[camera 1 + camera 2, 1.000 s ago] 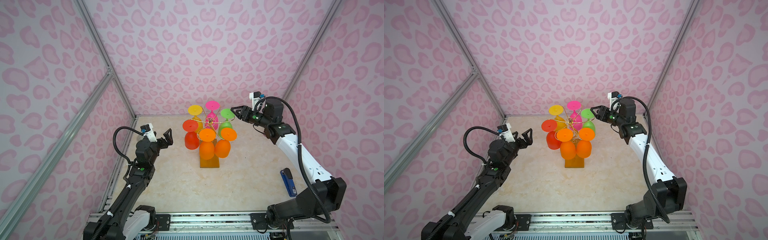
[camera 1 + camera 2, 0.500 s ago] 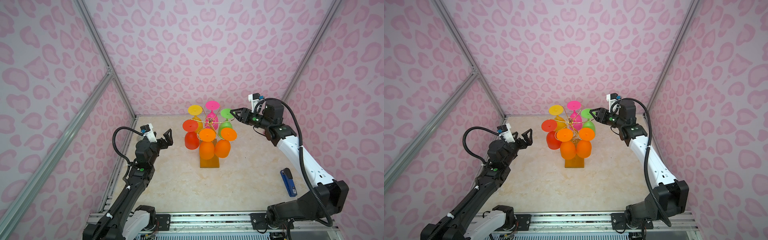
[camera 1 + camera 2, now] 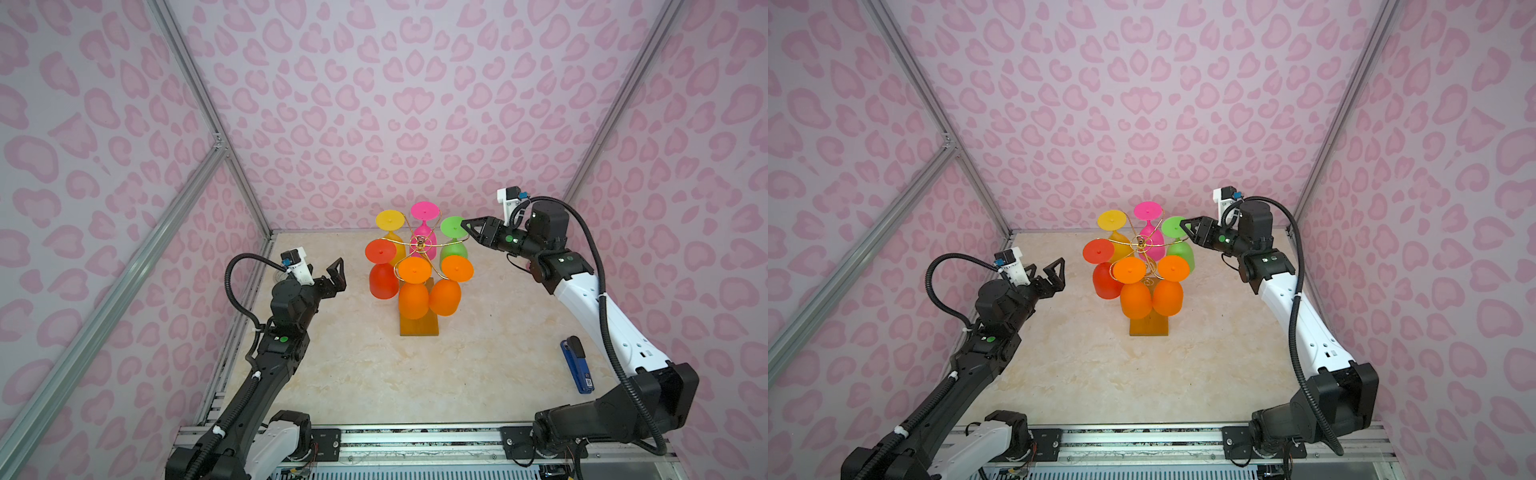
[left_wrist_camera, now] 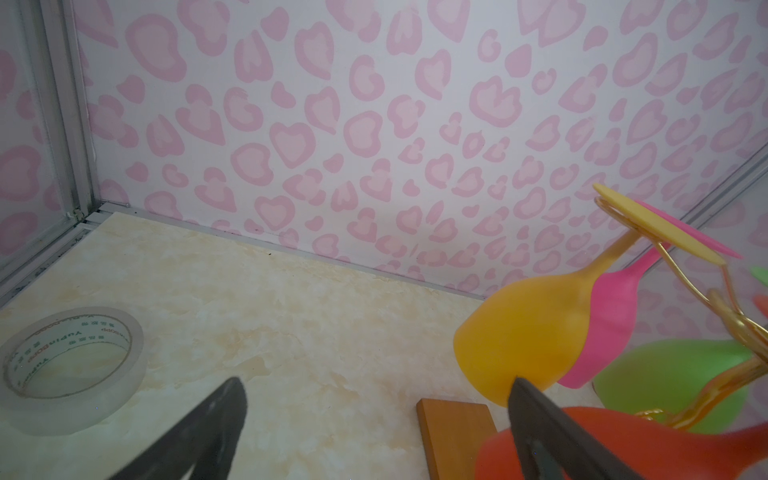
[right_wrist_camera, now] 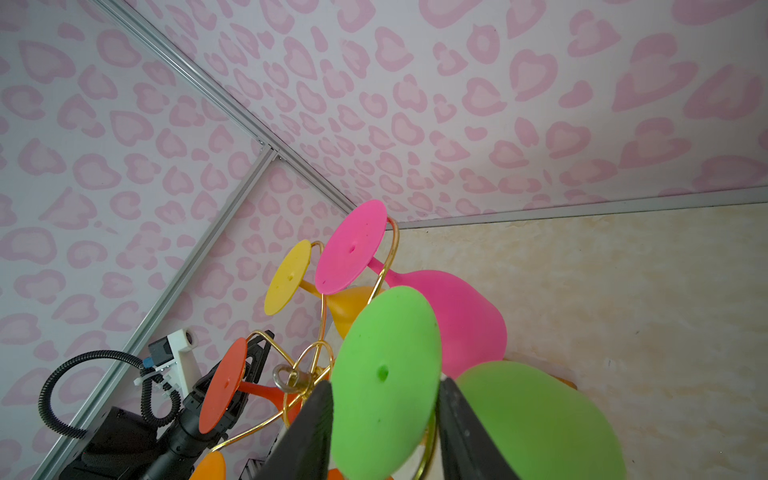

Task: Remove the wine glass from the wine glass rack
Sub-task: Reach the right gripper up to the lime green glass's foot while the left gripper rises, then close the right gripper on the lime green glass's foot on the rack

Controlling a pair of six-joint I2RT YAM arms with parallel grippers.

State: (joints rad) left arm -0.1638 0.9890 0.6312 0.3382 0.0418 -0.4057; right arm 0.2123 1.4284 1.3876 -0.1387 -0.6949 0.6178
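**Right jaws astride the green glass's foot; the pull-off comes next**

In the right wrist view my right gripper has its jaws set narrow on either side of the foot disc of the green wine glass, each finger right at the rim; whether they press it I cannot tell. The glass hangs bowl-down from a scroll of the wine glass rack, with gold wire showing just under the foot.

I judge this to be the grasp step, with no glass off yet. Next I want a firm pinch, then a slide outward along the scroll, away from the central stem, before any lift; otherwise the wire may catch the foot and rock the stand, or knock the pink glass beside it.

My left gripper stands wide with nothing between its jaws, near the red glass but apart from it.

Both top views show all six glasses hanging, and the wooden base; a top view also shows a blue stapler on the table. Only the left wrist view shows the tape roll clearly.
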